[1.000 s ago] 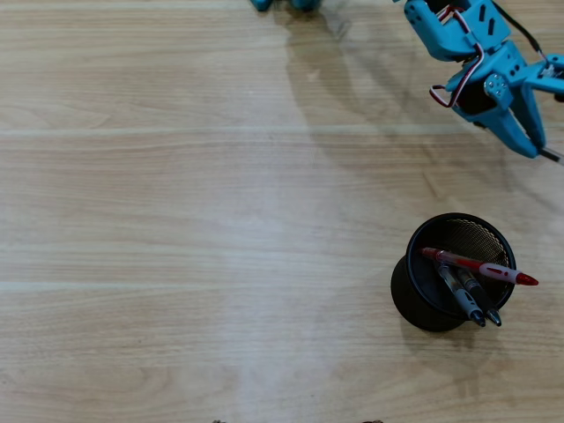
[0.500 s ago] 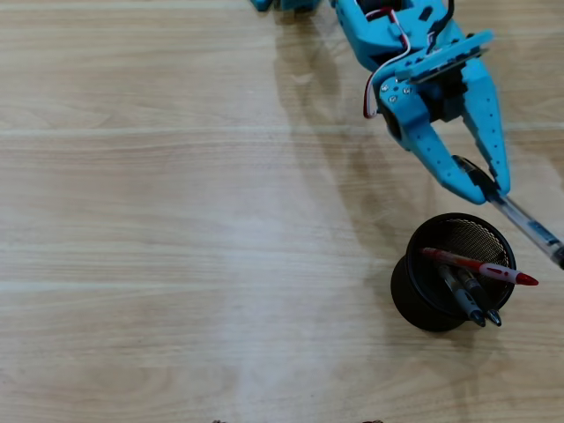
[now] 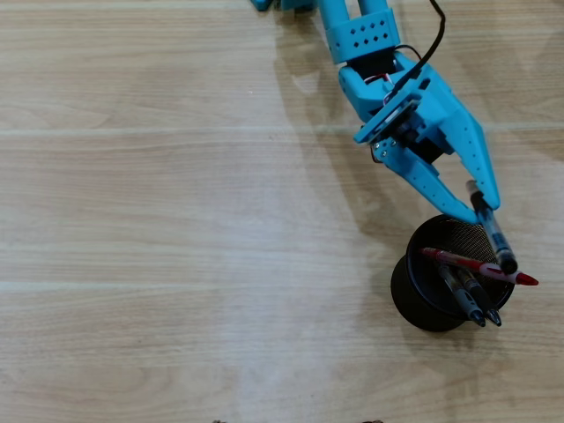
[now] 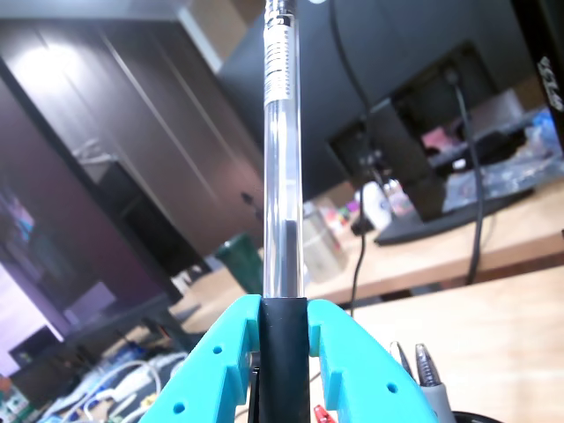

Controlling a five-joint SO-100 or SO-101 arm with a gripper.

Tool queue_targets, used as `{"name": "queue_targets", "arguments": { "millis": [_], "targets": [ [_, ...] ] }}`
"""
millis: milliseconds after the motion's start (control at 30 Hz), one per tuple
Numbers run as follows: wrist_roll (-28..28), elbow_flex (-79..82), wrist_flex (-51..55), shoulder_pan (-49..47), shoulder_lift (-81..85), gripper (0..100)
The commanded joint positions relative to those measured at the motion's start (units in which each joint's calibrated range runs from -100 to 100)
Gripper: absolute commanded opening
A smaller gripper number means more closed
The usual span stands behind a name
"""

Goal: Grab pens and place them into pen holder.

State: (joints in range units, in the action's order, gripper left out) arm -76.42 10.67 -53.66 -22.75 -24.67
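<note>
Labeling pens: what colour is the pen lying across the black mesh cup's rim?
Translucent red pen lying across the black wire-mesh cup, clearest in the overhead view.

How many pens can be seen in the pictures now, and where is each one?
4. In the overhead view, the red pen and two black pens stand in the pen holder. The gripper holds the fourth pen above its rim. None appears hidden.

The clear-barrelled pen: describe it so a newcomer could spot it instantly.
In the overhead view, find the black mesh pen holder at lower right. The clear-barrelled pen crosses its rim, clamped in the blue end effector; unlike the red pen and two dark pens resting inside, it alone is gripped.
</note>
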Motion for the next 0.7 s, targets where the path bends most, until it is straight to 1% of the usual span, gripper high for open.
{"name": "queue_targets", "arguments": {
  "millis": [0, 167, 200, 300, 400, 467, 500, 667],
  "targets": [
    [-0.37, -0.03, -8.18, -0.07, -2.04, 2],
    [0.26, -0.03, -8.35, -0.55, -3.31, 2],
    [1.09, 0.15, -7.75, -0.72, -3.31, 2],
    [5.28, -0.48, 0.76, -1.93, -1.87, 2],
    [6.84, -0.84, 9.70, -3.38, 0.83, 2],
    [9.04, -1.12, 10.56, -3.86, 1.34, 2],
    [11.34, -1.21, 10.56, -3.78, 1.34, 2],
    [12.96, -2.84, 10.47, -2.81, 1.34, 2]
  ]
}}
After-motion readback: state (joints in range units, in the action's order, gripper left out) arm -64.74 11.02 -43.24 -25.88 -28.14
